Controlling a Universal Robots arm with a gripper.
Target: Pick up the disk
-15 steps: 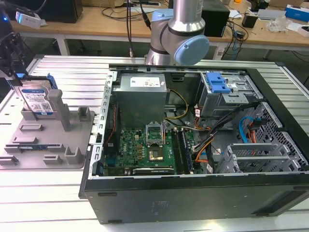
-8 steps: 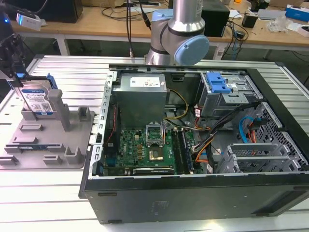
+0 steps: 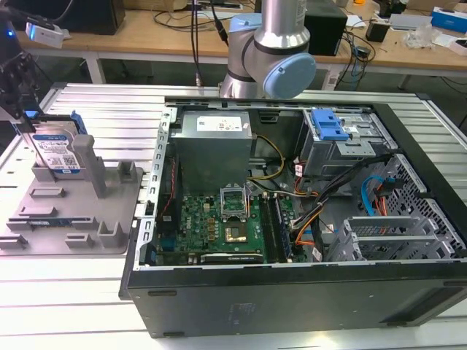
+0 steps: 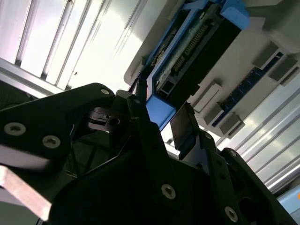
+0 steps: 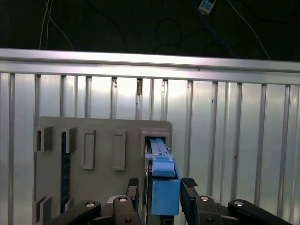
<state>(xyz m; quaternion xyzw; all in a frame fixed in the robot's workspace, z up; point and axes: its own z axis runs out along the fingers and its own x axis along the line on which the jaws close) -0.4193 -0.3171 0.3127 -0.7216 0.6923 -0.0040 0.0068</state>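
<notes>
The disk [image 3: 55, 150] is a silver-grey hard drive with a white-and-blue label and blue side rails. It stands upright in a slot at the back of the grey fixture tray [image 3: 109, 219], at the exterior view's left. My gripper [image 3: 28, 120] has come down on its upper end. In the first wrist view the disk's blue rail [image 5: 165, 187] sits between the two black fingers [image 5: 189, 190], which are still open around it. The second wrist view shows the same open fingers around the disk [image 4: 197, 42]. The disk's lower part still rests in the tray slot [image 5: 157, 136].
An open computer case [image 3: 292, 219] with motherboard, cables and a blue-handled drive cage [image 3: 328, 125] lies right beside the tray. Both rest on a ribbed metal table [image 3: 109, 102]. The arm's base [image 3: 270, 58] stands behind the case. Benches with gear line the back.
</notes>
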